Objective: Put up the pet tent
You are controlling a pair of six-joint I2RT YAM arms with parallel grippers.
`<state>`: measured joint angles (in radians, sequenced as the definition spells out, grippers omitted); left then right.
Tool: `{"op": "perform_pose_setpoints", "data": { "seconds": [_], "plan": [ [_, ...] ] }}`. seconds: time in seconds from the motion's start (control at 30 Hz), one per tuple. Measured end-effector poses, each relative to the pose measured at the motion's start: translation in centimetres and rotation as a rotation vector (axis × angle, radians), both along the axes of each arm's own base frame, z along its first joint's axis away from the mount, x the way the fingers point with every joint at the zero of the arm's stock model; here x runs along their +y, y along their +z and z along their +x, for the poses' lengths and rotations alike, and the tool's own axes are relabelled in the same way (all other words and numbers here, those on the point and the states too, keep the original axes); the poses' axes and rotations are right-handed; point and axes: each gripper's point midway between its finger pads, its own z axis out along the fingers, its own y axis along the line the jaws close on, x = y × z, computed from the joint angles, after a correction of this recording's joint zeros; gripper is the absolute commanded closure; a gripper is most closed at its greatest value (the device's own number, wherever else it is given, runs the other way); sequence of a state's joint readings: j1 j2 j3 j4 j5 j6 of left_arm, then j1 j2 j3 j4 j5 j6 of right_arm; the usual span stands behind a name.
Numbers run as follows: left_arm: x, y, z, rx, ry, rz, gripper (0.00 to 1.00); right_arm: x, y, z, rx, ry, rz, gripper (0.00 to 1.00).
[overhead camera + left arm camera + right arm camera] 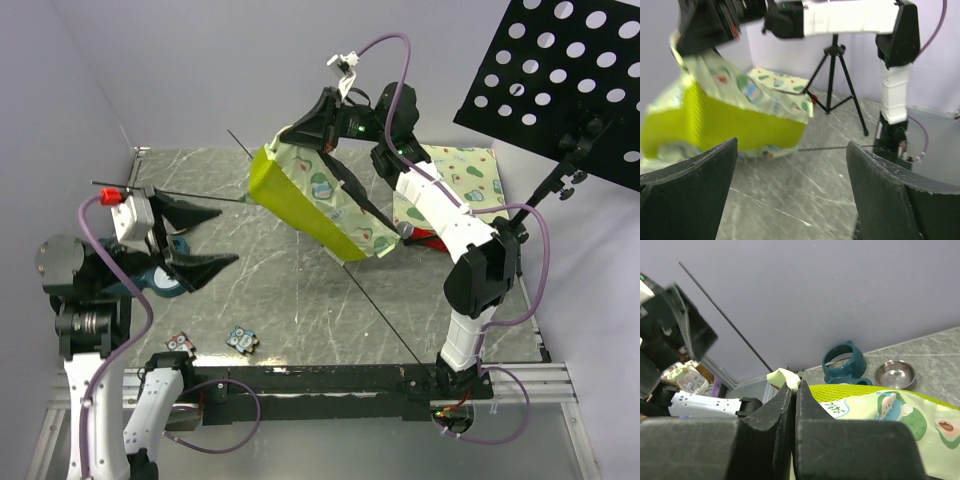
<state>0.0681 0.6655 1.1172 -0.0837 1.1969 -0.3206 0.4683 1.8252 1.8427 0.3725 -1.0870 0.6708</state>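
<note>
While right fingers [780,412] pinch pet tent [310,195] aloft, arm [440,215] arched, left fingers [203,268] wide, empty

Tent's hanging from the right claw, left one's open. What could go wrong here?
The right claw pinches only a fabric edge, so the tent may slip out and drop. A thin pole trails below it and could snag or bend if the tent swings. The left claw is open and empty, so nothing backs up that grip.
</note>
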Motion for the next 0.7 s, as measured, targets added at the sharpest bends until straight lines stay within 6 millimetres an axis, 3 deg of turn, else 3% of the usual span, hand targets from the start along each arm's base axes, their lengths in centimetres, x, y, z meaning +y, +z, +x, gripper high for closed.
{"op": "perform_pose_setpoints", "data": {
  "seconds": [0.2,0.33,0.43,0.57,0.7],
  "plan": [
    [0.1,-2.5,-2.1,0.064,0.041,-0.006,0.1,-1.0,2.3,0.1,-0.047,-0.012,0.02,1.0],
    [1.3,-3.4,-1.3,0.113,0.174,-0.045,0.11,-1.4,3.2,-0.3,-0.074,-0.004,0.027,1.0],
    [2.9,-2.3,0.8,0.12,0.298,-0.102,0.15,-1.5,3.0,-0.5,-0.07,0.012,0.02,1.0],
    [4.2,0.2,3.6,0.097,0.344,-0.178,0.35,-1.6,2.9,-0.8,-0.068,0.031,0.011,1.0],
    [5.6,2.4,5.5,0.06,0.371,-0.248,0.46,-1.9,2.7,-0.9,-0.066,0.04,0.005,1.0]
  ]
}}
